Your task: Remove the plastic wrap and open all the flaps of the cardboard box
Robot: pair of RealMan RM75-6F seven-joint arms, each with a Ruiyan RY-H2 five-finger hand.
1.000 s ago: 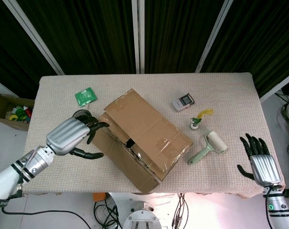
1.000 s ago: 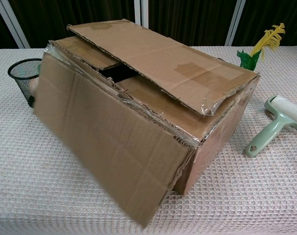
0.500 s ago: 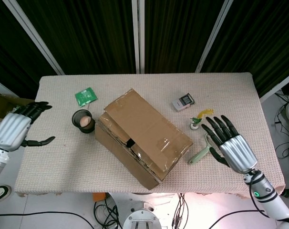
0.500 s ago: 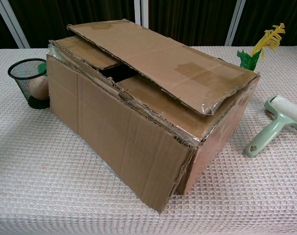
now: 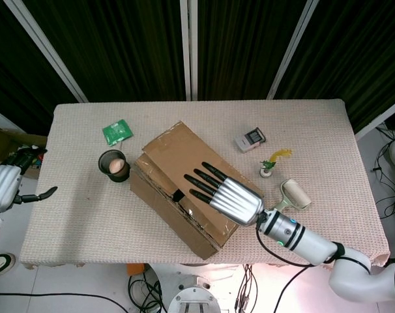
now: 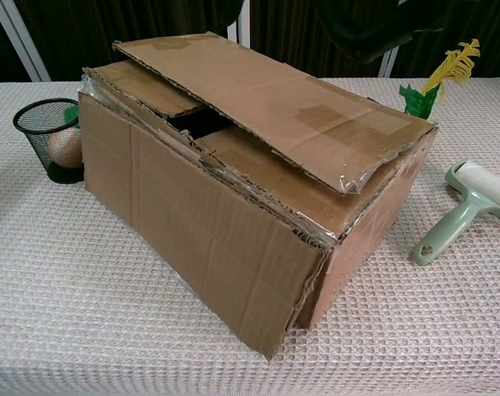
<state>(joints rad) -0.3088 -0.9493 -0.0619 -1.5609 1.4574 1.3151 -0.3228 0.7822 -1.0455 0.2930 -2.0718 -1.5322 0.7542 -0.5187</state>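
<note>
Brown corrugated cardboard box (image 5: 194,195) sat near the middle of the counter (image 5: 315,124), skewed to its edges, with one long top flap (image 6: 275,91) lying nearly flat and slightly lifted, and shreds of clear plastic wrap (image 6: 349,183) clinging along the seams. The right robot hand (image 5: 222,192) hovered over the box top, its fingers (image 5: 207,171) spread apart and holding nothing; whether it touched the cardboard could not be told. The left robot hand (image 5: 5,184) hung off the counter's left edge, fingers parted, also empty. Judging by this, the flap-opening step was in hand, with the wrap seemingly mostly gone. The next move probably called for hooking fingertips under the free edge of the top flap and swinging it outward, while bracing the box so it would not slide toward the black mesh cup (image 5: 113,165) beside it.
</note>
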